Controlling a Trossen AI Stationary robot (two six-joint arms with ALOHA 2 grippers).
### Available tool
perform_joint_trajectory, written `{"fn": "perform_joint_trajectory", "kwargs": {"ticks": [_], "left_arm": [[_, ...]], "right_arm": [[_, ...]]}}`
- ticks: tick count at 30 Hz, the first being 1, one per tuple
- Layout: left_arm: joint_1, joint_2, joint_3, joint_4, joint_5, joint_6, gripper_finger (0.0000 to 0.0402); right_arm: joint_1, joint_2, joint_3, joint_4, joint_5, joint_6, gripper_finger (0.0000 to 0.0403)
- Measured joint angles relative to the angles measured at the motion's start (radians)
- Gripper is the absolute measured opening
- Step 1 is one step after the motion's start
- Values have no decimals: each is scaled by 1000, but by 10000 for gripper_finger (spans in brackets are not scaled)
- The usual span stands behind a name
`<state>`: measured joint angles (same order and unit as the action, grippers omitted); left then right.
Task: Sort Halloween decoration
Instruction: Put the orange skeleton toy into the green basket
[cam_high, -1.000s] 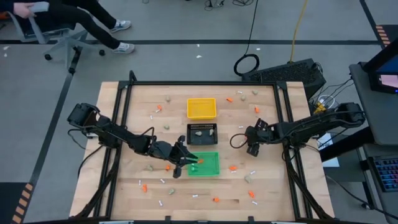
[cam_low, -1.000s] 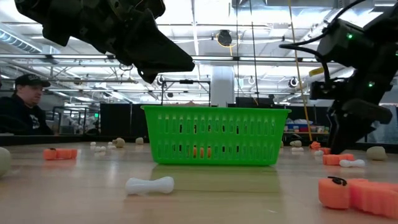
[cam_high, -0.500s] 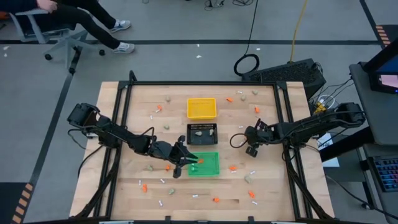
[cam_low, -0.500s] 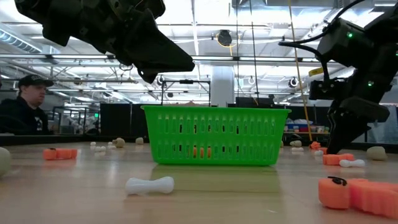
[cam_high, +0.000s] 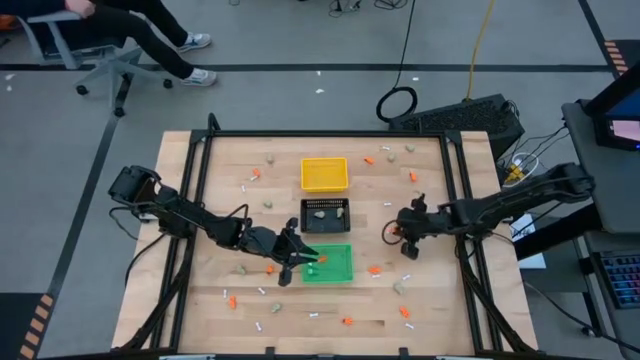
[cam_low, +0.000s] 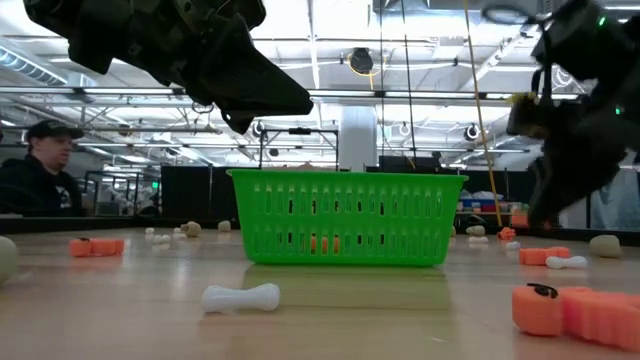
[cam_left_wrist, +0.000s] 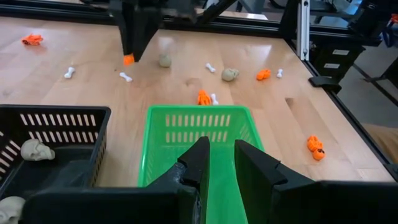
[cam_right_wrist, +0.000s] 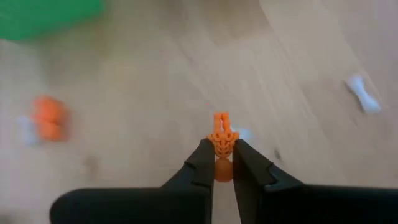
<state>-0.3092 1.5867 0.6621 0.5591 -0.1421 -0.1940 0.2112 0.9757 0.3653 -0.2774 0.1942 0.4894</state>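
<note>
since the orange piece (cam_right_wrist: 221, 138) is pinched between the tips of our right gripper (cam_right_wrist: 222, 151), sticking out past them along the line of the fingers, it rides with that arm above bare wood, to the right of the green tray (cam_high: 334, 263). in the right wrist view a white stick (cam_right_wrist: 364, 94) and a blurred orange bit (cam_right_wrist: 47, 118) lie on the table (cam_high: 430, 300) below, well apart from the held piece. in the left wrist view the same fingers show farther off, closed narrow on the orange piece.

what the coming move turns on, as we judge it, is that the green tray lies to the left of the held piece in the high view, and a little toward the table's near edge, with open table between. an orange bit already sits in that tray, so we take it as the home for this kind. the right arm must carry the piece across and over the tray's right wall.

our left gripper (cam_left_wrist: 221, 163) hangs over the green tray's left part, fingers narrow with a slim gap, nothing visibly held. it is nearer the tray than the right one, so we should mind it when reaching in.

the black tray (cam_high: 325, 213) holds beige lumps; the yellow tray (cam_high: 324, 174) stands behind it.
</note>
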Motion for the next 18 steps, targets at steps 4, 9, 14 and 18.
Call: {"fn": "perform_joint_trajectory", "kwargs": {"ticks": [4, 9, 14, 18], "left_arm": [[0, 0, 0, 0, 0, 0, 73], [0, 0, 0, 0, 0, 0, 73], [0, 0, 0, 1, 0, 0, 73], [0, 0, 0, 1, 0, 0, 73]], "right_arm": [[79, -56, 0, 138, 17, -10, 17], [186, -62, 1, 333, 99, -78, 17], [278, -33, 1, 432, 233, -180, 17], [335, 0, 2, 534, 279, -301, 18]]}}
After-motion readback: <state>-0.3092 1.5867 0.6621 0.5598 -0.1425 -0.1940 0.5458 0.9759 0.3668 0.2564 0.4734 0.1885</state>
